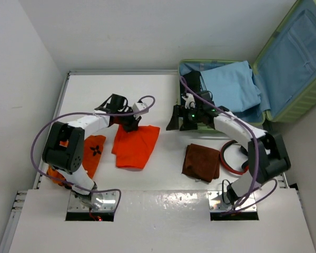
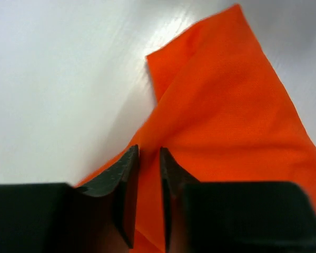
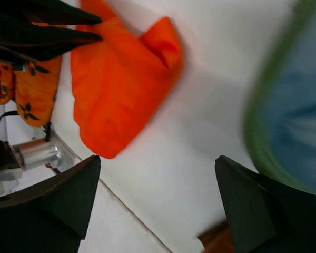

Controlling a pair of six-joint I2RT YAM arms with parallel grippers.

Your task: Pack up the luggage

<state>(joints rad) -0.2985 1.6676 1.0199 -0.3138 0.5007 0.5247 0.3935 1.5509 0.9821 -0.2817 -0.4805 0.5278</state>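
My left end effector (image 2: pixel 148 150) is clamped on just a thin fold of the bright orange fabric cloth (image 2: pixel 226 116), well left of the open light-green hard-shell luggage (image 1: pixel 304 100), where my right end effector (image 3: pixel 158 161) gapes empty, so I judge the fold could slip out mid-carry.

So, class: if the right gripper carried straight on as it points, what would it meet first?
Probably the bare white tabletop, between the crumpled orange fabric cloth and the rim of the light-green hard-shell suitcase. The right gripper has its jaws wide open and empty; depth is unclear.
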